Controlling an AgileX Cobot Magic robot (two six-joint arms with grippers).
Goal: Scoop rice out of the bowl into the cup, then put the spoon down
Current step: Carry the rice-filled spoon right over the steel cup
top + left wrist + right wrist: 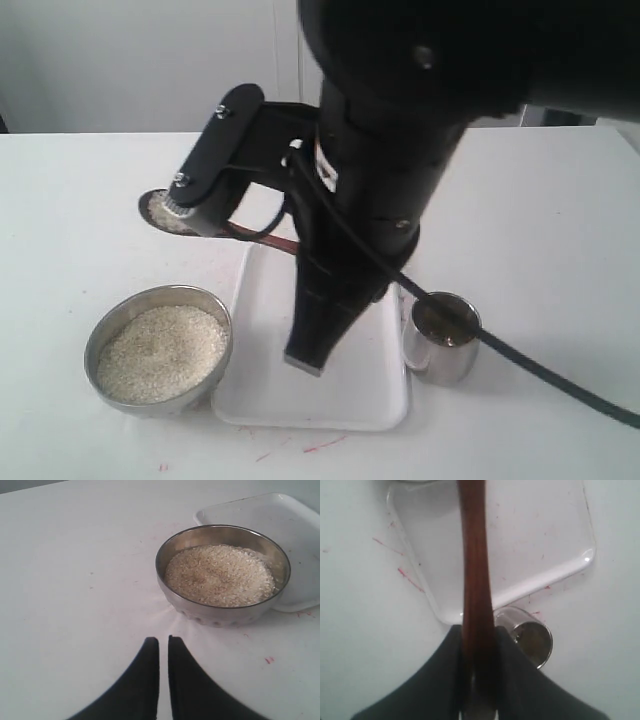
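Observation:
My right gripper (479, 630) is shut on the handle of the dark wooden spoon (472, 555). In the exterior view the spoon's scoop (160, 212) hangs above the table behind the bowl, with rice grains in it. The steel bowl (222, 318) stands at the front left, filled with rice (160, 352). The steel cup (442, 338) stands right of the tray, and in the right wrist view the cup (530, 640) lies beside my fingertips. My left gripper (163, 640) is slightly open and holds nothing, a short way from the bowl (215, 615) and its rice (217, 575).
A white rectangular tray (300, 400) lies between bowl and cup, under the right arm (380, 150). A black cable (540, 365) runs over the cup's rim toward the lower right. Faint red marks spot the white table (290, 448).

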